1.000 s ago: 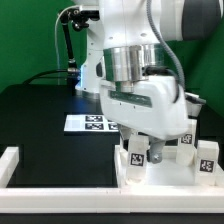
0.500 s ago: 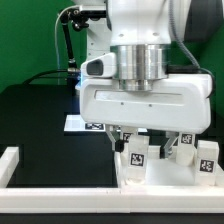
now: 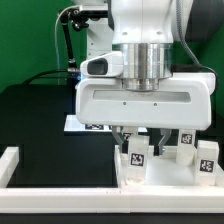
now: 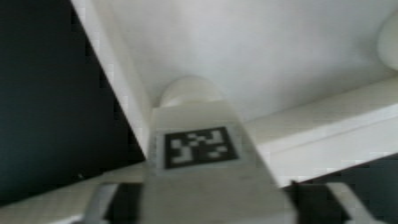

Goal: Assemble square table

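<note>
The white square table slab point(image 3: 172, 176) lies at the exterior view's lower right. Four tagged white legs stand upright on it. My gripper point(image 3: 138, 140) hangs straight down over the nearest leg point(image 3: 138, 153), one finger on each side, closing on it. In the wrist view the same leg point(image 4: 199, 125), with its square tag, runs between my fingers point(image 4: 128, 205), and the gripper point(image 4: 210, 207) closes on its top end. The slab point(image 4: 267, 50) fills the area behind it. Two more legs point(image 3: 186, 149) point(image 3: 207, 158) stand to the exterior view's right. A fourth leg is partly visible behind the nearest one.
The marker board point(image 3: 78, 124) lies on the black table behind my hand. A long white rail point(image 3: 60, 191) with an upturned end point(image 3: 9, 160) runs along the front edge. A green backdrop and a dark stand are at the rear.
My hand has turned about its vertical axis while staying over the same leg; its broad face is now square to the exterior camera. The slab and other legs have not moved.
</note>
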Motion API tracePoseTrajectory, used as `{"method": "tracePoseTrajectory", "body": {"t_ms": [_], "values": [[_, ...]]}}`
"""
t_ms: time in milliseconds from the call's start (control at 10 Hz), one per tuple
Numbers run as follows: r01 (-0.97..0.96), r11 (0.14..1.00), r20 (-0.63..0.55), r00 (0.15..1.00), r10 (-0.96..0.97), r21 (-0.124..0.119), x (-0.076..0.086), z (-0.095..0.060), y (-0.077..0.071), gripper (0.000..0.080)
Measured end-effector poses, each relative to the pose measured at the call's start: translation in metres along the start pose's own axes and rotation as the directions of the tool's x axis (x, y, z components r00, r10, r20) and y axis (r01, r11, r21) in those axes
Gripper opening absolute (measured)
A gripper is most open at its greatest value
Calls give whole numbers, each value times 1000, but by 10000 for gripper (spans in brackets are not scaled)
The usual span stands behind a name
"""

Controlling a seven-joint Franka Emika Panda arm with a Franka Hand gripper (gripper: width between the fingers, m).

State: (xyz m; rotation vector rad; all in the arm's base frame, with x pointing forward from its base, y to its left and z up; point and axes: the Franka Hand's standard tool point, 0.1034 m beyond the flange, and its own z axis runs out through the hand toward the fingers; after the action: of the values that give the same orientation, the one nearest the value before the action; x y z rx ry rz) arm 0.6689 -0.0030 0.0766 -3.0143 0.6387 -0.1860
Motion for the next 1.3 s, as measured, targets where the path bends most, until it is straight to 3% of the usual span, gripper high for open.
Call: {"method": "tracePoseTrajectory", "body": {"t_ms": [100,300,400,500,600,800,900,1000,1100,1200,1300], "values": [[-70,998,0,998,70,-1,0,0,1,291],[-246,969,0,969,246,-1,1,1,3,291],[-406,914,5,914,406,-4,2,1,5,291],[-552,834,15,834,552,-9,1,2,5,291],[-703,712,36,711,702,3,1,2,5,291],[-920,392,101,392,915,13,2,2,6,291],[-925,379,99,378,920,11,2,2,9,291],[-926,377,98,376,921,10,2,2,8,384],[-915,404,98,403,910,13,2,2,8,384],[-914,406,98,405,909,13,2,2,8,573],[-800,600,74,600,797,24,2,3,9,573]]}}
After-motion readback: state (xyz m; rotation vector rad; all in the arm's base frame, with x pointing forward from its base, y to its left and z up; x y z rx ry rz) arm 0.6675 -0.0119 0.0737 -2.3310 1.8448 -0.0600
